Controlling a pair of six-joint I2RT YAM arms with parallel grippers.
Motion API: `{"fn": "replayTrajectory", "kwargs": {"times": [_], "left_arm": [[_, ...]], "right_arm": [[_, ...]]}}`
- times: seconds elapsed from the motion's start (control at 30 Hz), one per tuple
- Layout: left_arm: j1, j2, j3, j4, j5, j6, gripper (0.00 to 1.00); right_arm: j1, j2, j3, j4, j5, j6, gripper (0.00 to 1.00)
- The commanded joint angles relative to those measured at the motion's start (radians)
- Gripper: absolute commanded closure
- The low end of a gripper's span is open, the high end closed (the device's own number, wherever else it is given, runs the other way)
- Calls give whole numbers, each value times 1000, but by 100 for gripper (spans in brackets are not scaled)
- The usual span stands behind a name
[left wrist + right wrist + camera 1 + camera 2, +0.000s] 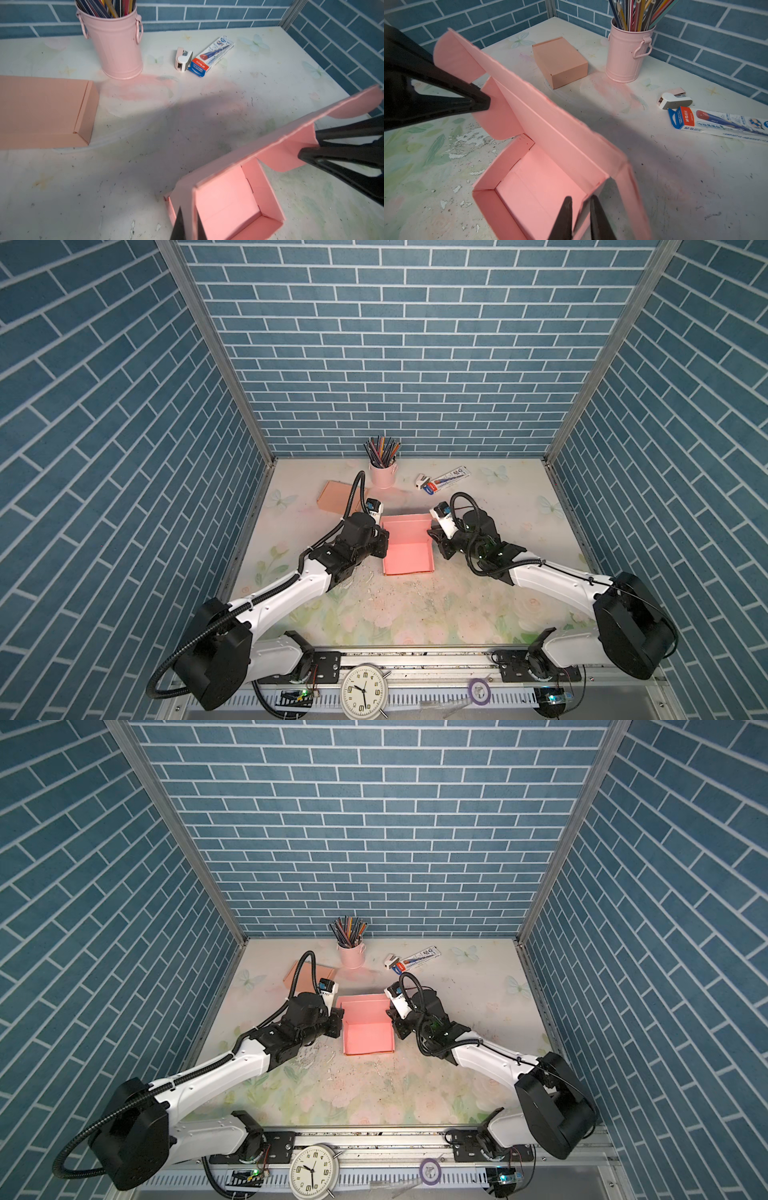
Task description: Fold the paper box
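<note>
Paper box (407,558) 1, left gripper (383,545) pinching it | closed box (334,495) 1 | right gripper (581,200) unclear

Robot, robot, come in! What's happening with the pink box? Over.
Left gripper shut on paper box, left edge. Right gripper slightly open at its right wall. Lid up, not closed. Pencil cup behind, clear.

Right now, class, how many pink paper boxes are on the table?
2. The open box lies mid-table; the closed box sits farther back on the left, beside the pencil cup. More could be hidden from these views.
</note>
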Motion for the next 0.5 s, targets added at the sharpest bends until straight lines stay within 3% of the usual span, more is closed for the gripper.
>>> {"fn": "replayTrajectory", "kwargs": {"times": [0.0, 0.47], "left_arm": [[-10, 5, -27, 154, 28, 24, 97], [-58, 61, -129, 309, -48, 54, 97]], "right_arm": [[22, 15, 26, 4, -24, 29, 82], [22, 14, 5, 9, -29, 47, 81]]}}
